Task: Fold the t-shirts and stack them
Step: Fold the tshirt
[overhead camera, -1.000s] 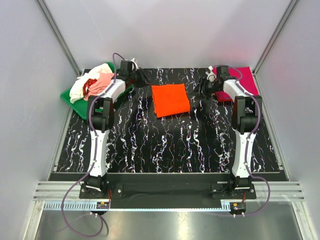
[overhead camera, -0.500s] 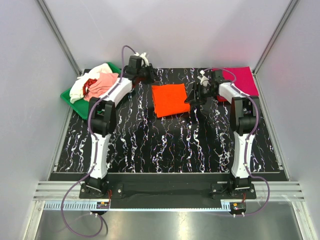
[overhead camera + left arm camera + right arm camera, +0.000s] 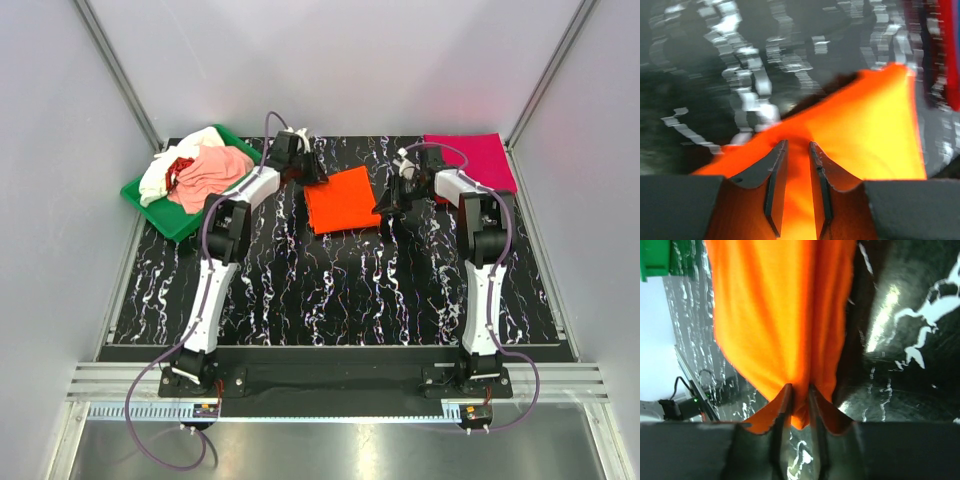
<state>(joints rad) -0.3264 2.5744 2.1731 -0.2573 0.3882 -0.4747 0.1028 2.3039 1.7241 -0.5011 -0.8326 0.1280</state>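
The folded bright orange t-shirt [image 3: 342, 200] lies at the middle back of the black marbled table, its edges raised at both sides. My left gripper [image 3: 314, 172] is slightly open at its far left corner; in the left wrist view orange cloth [image 3: 875, 135] fills the narrow gap of that gripper [image 3: 797, 145]. My right gripper [image 3: 388, 203] is shut on the shirt's right edge, and the right wrist view shows the cloth [image 3: 775, 315] pinched in it [image 3: 800, 388]. A folded magenta-pink t-shirt [image 3: 474, 155] rests at the far right corner.
A green tray [image 3: 150, 196] at the far left holds a loose pile of pale pink [image 3: 212, 170], white [image 3: 158, 176] and red [image 3: 181, 167] t-shirts. Grey walls close in the table on three sides.
Both grippers moved inward onto the orange t-shirt. The right one closed on its right edge, the left one reached its far left corner, and the shirt's outline shifted.
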